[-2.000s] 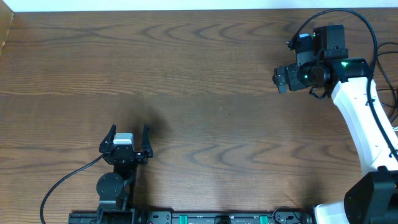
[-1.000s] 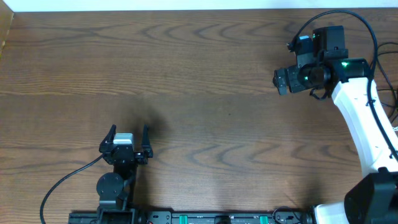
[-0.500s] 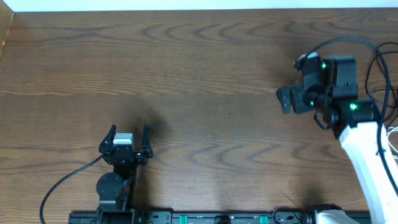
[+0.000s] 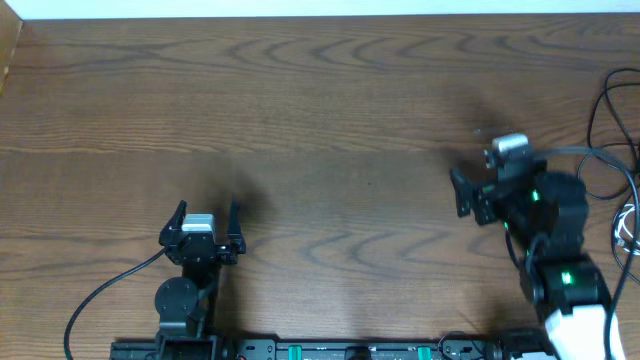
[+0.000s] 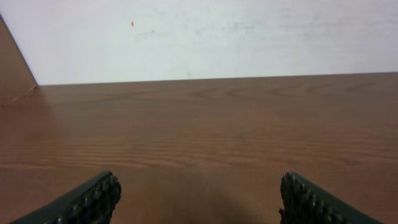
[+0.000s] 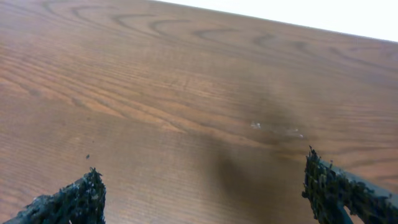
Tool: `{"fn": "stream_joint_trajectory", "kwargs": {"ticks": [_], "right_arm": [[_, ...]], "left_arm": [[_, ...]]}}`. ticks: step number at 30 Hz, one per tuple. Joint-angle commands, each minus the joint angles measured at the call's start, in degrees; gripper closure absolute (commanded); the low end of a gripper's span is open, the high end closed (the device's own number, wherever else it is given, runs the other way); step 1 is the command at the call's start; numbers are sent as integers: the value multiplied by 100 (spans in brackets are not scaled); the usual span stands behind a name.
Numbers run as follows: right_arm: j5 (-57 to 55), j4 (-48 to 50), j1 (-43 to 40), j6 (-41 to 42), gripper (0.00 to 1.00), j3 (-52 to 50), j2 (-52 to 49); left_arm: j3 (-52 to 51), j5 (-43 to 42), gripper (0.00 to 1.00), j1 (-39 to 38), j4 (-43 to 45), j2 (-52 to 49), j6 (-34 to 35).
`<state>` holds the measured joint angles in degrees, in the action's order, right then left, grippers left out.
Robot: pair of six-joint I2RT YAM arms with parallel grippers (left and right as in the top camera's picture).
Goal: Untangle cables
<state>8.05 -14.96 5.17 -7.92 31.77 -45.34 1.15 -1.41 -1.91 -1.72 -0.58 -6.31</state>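
Both pairs of fingers stand spread wide with nothing between them: the left gripper hangs over the tabletop's near-left part and points toward the far edge, while the right gripper hangs over the right half, pointing left. Under both lies bare brown wood with looping grain, and a pale wall rises behind the far edge. A thin black cable curves along the right edge, and a short bit of white cable shows nearer the near-right corner. Both lie to the right of the right gripper and well apart from the left one, and neither touches any finger. Only the overhead view shows the cables, cut off at its border, so whether they cross cannot be told. Each wrist view shows just its own dark, ridged fingertips, wood and the pale wall.
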Motion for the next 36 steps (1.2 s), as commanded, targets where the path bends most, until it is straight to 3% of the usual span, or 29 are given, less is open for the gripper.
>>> {"fn": "stream_joint_trajectory", "kwargs": {"ticks": [1,10,21,36], "right_arm": [[-4,157,50,35,1,-535,826],[-4,170,50,35,1,-1698,2852],[0,173,50,37,1,-2667,4288],[-22,293,46,35,1,-2798,4507]], "left_arm": [[-92,94,17,35,-240,35,-96],[-92,94,17,35,-240,35,-96],[-92,94,17,35,-240,35,-96],[-92,94,17,35,-240,35,-96]]}}
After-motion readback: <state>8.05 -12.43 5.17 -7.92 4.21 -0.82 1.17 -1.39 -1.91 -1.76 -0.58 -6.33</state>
